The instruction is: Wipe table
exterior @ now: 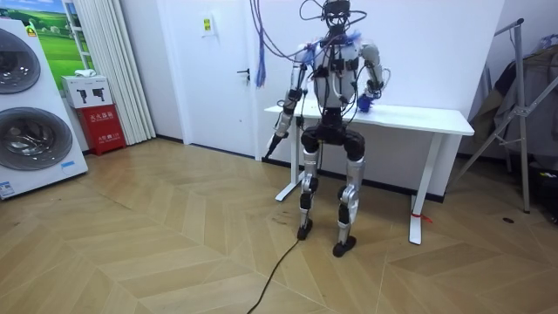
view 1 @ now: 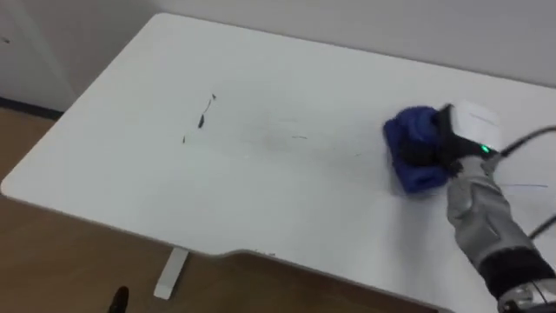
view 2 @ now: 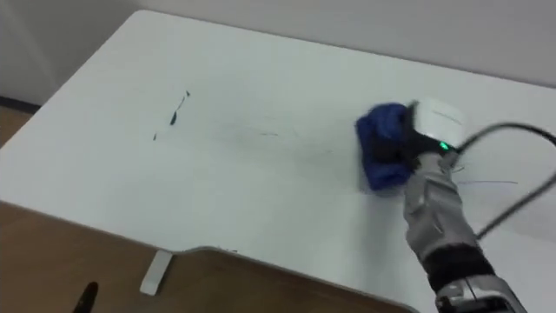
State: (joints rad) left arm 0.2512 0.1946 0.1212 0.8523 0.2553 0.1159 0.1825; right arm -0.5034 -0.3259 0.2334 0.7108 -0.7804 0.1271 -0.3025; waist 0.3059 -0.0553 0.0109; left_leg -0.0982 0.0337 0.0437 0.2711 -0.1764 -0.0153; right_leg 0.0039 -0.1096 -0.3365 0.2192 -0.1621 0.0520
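Observation:
My right hand point(view 1: 453, 141) rests on the right part of the white table point(view 1: 261, 196), its fingers curled into a bunched blue cloth point(view 1: 412, 132) that lies on the tabletop. Dark marker marks point(view 1: 204, 116) sit on the left half of the table, well away from the cloth, with fainter streaks point(view 1: 298, 136) between them. In the room view I stand at the table point(exterior: 410, 117), right hand point(exterior: 373, 94) raised over it with the cloth point(exterior: 364, 104). My left hand point(exterior: 279, 133) hangs at my side below the table's edge.
The table's near edge point(view 1: 217, 252) runs above wooden floor, with a white table foot point(view 1: 171, 272) under it. A wall stands just behind the table. Washing machines point(exterior: 26, 105) are at the room view's left, a metal stand point(exterior: 523, 113) at its right.

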